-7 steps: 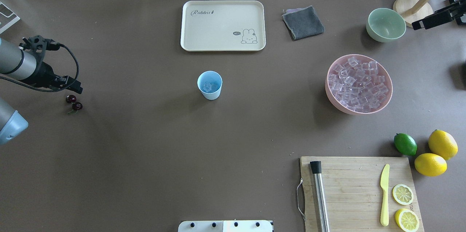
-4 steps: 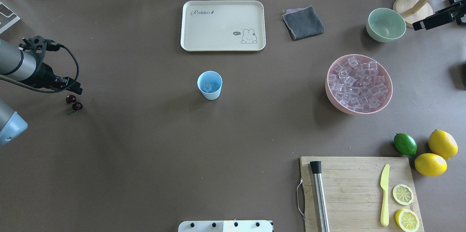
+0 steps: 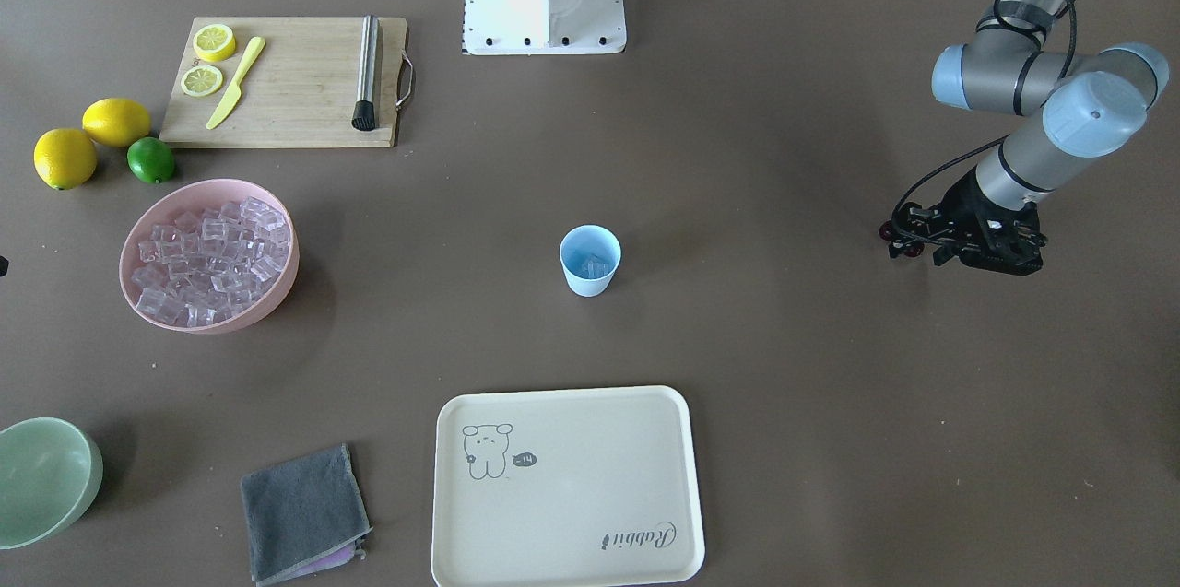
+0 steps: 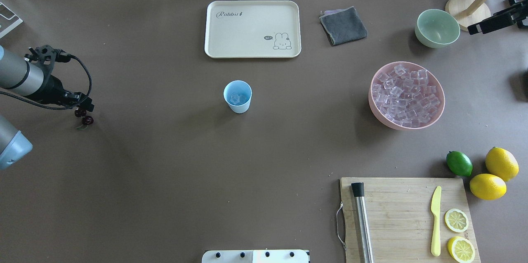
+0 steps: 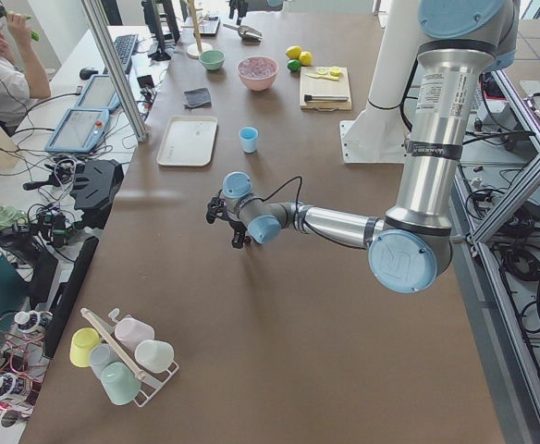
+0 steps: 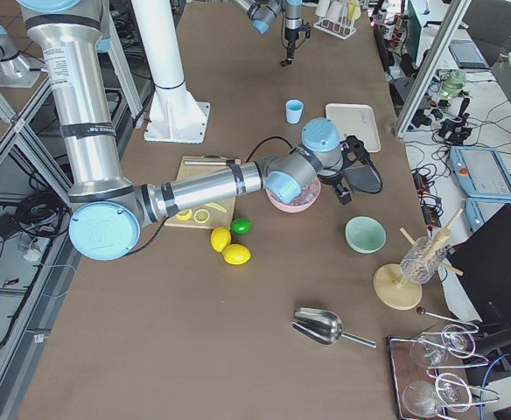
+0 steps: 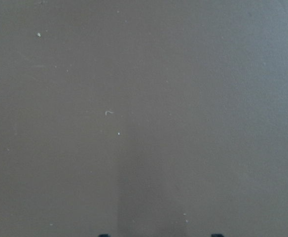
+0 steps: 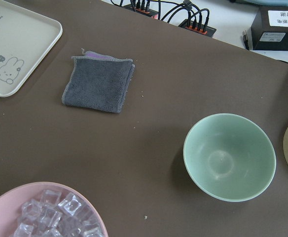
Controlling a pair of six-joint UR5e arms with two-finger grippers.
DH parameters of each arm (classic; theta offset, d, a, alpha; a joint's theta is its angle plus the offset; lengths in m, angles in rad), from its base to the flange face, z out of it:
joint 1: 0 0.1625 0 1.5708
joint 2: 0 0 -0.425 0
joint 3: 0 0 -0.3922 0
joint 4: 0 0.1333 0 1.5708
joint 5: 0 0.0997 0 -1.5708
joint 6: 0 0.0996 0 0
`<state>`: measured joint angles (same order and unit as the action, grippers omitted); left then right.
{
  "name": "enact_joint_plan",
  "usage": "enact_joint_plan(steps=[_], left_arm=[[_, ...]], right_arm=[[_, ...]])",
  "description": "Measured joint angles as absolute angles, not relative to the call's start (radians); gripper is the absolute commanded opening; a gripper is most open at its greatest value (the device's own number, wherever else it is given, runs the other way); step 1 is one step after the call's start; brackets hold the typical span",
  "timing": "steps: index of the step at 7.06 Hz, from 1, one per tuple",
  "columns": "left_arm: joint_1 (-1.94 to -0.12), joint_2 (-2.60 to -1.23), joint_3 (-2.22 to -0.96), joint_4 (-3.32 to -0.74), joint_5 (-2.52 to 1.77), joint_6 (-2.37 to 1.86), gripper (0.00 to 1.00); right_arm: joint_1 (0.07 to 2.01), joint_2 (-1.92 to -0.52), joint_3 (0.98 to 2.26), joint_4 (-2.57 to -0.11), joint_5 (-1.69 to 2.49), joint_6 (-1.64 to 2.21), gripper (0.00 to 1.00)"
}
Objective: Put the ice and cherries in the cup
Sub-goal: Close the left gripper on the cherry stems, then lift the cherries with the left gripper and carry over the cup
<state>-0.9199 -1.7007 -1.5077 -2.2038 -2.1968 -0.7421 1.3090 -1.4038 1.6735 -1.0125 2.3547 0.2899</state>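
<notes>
The light-blue cup (image 4: 237, 97) stands upright mid-table with one ice cube (image 4: 235, 98) inside; it also shows in the front view (image 3: 590, 260). Many more ice cubes (image 4: 406, 94) fill the pink bowl (image 4: 440, 111) on the right. The two cherries (image 4: 86, 119) lie at the table's left edge. My left gripper (image 4: 84, 107) hangs low right over them, covering part of the upper cherry; its fingertips (image 7: 102, 235) stand wide apart, open. The black right gripper (image 4: 495, 19) is high at the far right, above the green bowl; it is open.
A cream tray (image 4: 252, 28) and a grey cloth (image 4: 343, 25) lie behind the cup. A pale green bowl (image 4: 437, 27) sits far right. A cutting board (image 4: 406, 217) with a yellow knife, metal muddler and lemon slices is front right, beside a lime (image 4: 459, 163) and two lemons.
My left gripper has dropped and shifted a little toward the cherries and now overlaps the upper one. The cherries, cup and bowls have not moved.
</notes>
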Motion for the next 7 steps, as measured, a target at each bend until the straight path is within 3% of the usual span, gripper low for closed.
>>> enact_joint_plan(steps=[1,4,7], left_arm=[[-0.918,-1.692,-1.514,-2.204,-2.197,-0.740,0.00],[-0.915,-1.672,-1.529,-2.204,-2.163,-0.731,0.00],[-0.936,-1.671,-1.678,-2.188,-2.137,-0.753,0.00]], right_arm=[[1.309,-1.404,1.674,-1.012,2.355,0.290,1.00],[1.317,-1.402,1.674,-1.012,2.356,0.290,1.00],[1.321,-1.402,1.668,-1.015,2.356,0.290,1.00]])
